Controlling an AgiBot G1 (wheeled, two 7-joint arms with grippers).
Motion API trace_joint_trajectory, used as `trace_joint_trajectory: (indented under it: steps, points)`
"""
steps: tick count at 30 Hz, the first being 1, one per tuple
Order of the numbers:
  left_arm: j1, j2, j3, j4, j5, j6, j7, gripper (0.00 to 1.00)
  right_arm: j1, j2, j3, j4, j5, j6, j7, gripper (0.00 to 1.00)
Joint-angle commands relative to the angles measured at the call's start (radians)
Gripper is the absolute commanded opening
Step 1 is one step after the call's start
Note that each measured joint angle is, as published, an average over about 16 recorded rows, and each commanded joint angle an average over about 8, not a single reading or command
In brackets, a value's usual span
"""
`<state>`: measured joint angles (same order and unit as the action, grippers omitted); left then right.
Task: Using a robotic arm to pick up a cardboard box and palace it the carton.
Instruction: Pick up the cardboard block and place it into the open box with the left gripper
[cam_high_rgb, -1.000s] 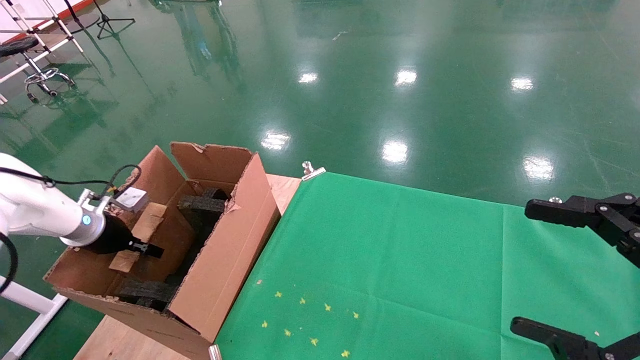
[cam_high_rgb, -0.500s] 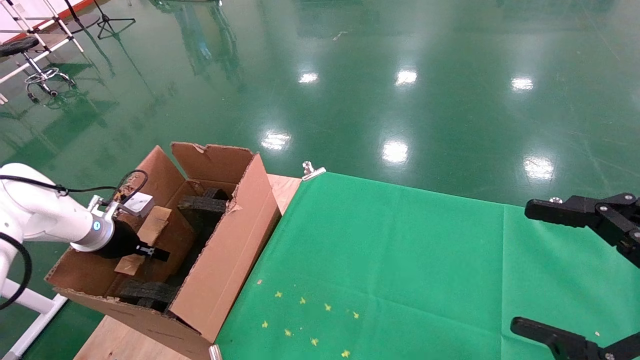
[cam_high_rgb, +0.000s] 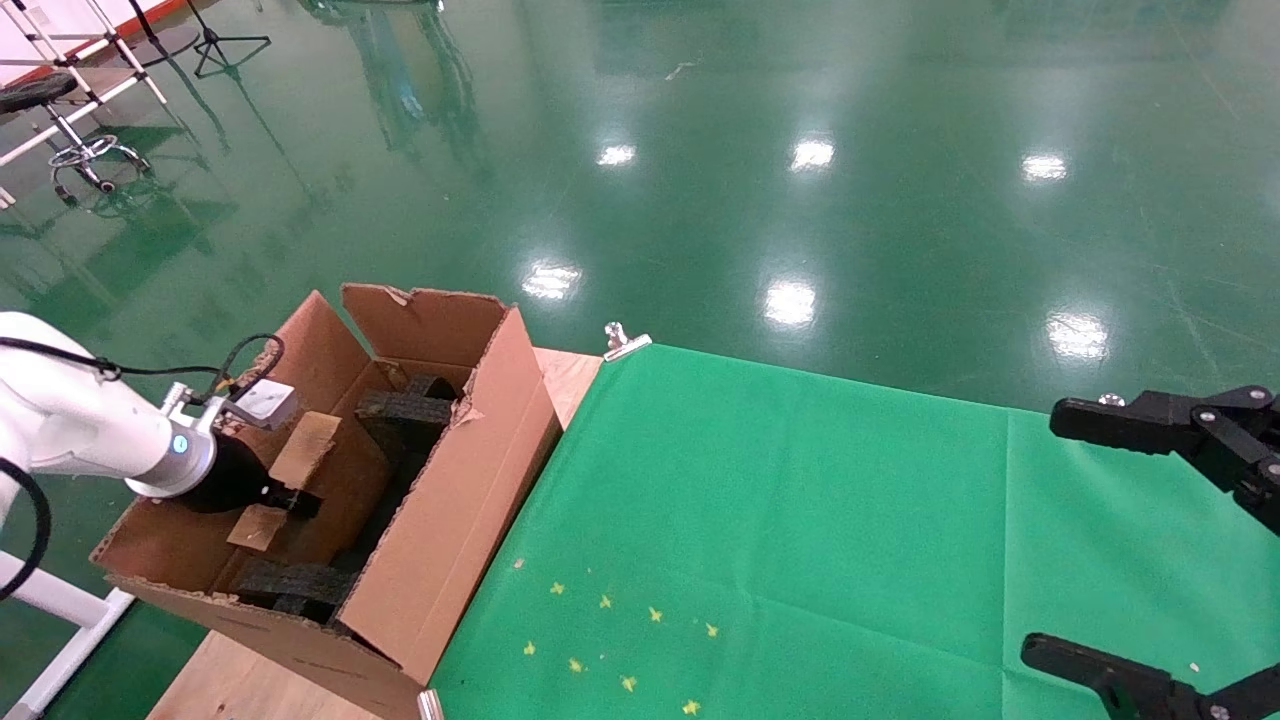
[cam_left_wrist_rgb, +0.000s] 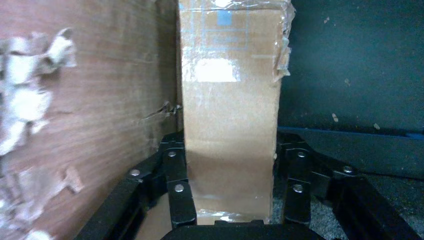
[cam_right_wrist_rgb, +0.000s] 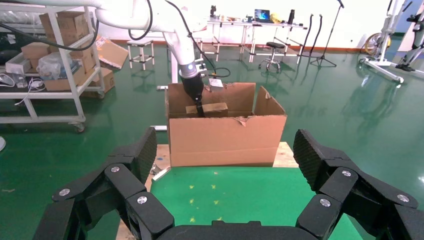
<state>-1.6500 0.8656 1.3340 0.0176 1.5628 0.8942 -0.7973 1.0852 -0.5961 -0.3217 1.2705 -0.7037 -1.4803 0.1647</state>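
The large brown carton (cam_high_rgb: 455, 500) stands open at the table's left end, with black foam blocks (cam_high_rgb: 405, 412) inside. My left gripper (cam_high_rgb: 285, 497), on the white arm, reaches down into the carton and is opening around the small cardboard box (cam_high_rgb: 303, 455). In the left wrist view the box (cam_left_wrist_rgb: 230, 100) sits upright between the black fingers (cam_left_wrist_rgb: 176, 185), close against the carton's inner wall (cam_left_wrist_rgb: 90, 100). The right wrist view shows the carton (cam_right_wrist_rgb: 225, 137) from across the table, with the box (cam_right_wrist_rgb: 210, 108) at its top. My right gripper (cam_high_rgb: 1100, 540) is open and empty at the right edge.
A green cloth (cam_high_rgb: 800, 540) covers most of the table, with small yellow marks (cam_high_rgb: 610, 640) near the front. Bare wood (cam_high_rgb: 570, 375) shows beside the carton. A metal clip (cam_high_rgb: 622, 342) holds the cloth's far corner. Shelves and stools stand on the floor beyond.
My left gripper shifted slightly to the right inside the carton with the box, then came back left. The right arm has not moved.
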Motion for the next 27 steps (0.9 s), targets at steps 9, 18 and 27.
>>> trace_joint_trajectory:
  steps: [9,18,27]
  points:
    - [-0.033,-0.015,-0.002,-0.007,-0.003,0.009,0.018,1.00,0.000,0.000,0.000,0.000,0.000,0.000,0.000,1.00]
    - [-0.104,-0.045,-0.016,-0.025,-0.022,0.048,0.037,1.00,0.000,0.000,-0.001,0.000,0.000,0.000,0.000,1.00]
    - [-0.277,-0.120,-0.064,-0.066,-0.091,0.195,0.025,1.00,0.000,0.000,-0.001,0.000,0.001,0.000,0.000,1.00]
